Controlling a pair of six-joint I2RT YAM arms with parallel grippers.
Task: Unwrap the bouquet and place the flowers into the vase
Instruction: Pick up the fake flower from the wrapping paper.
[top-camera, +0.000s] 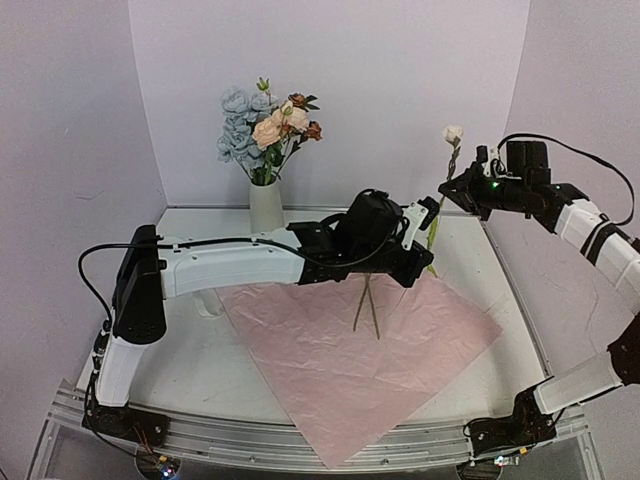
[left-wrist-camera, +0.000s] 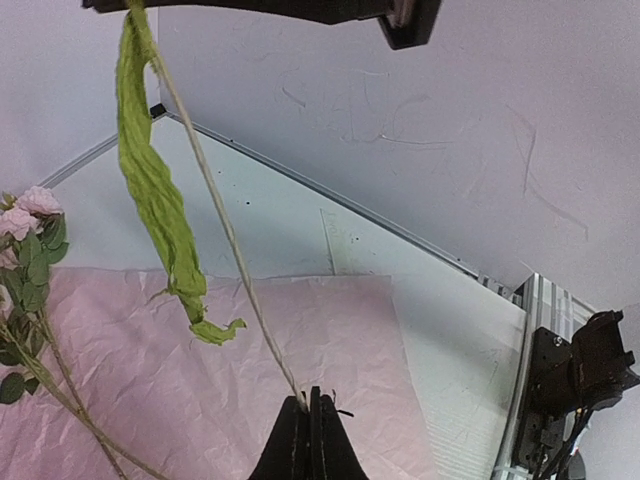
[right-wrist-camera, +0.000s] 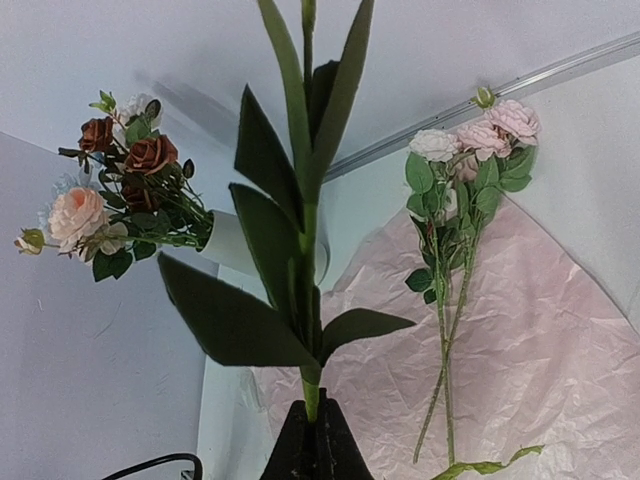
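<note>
Left wrist view: the left gripper (left-wrist-camera: 310, 408) has its two black fingers pressed together on the bottom end of a thin, pale-stemmed artificial flower (left-wrist-camera: 225, 232) with one limp light-green leaf. The stem slants up toward 11 o'clock, where a dark bar that I take to be the other arm's pincer crosses the top edge. In the right wrist view the right gripper (right-wrist-camera: 312, 412) is likewise clamped, on a green stem among long dark leaves. From the top external view both seem to grip one flower. The right gripper, at 2 o'clock of the table, holds it well below its cream bud, and the left arm pinches the lower end.

The bouquet is already undone. Its flat sheet of crinkled lilac-pink paper (top-camera: 400, 350) lies spread from the centre toward 6 o'clock, with a spray of pink and cream roses (top-camera: 366, 305) lying on it. The off-white ceramic vase (top-camera: 265, 208) stands at 11 o'clock by the back wall, holding blue, peach and rust blooms (top-camera: 262, 125).

The step in hand looks like a handover, left to right. Next, the left fingers would need to let go. Then the right arm can carry the stem toward 11 o'clock, turn it upright and thread its end into the crowded mouth without knocking the vase.
</note>
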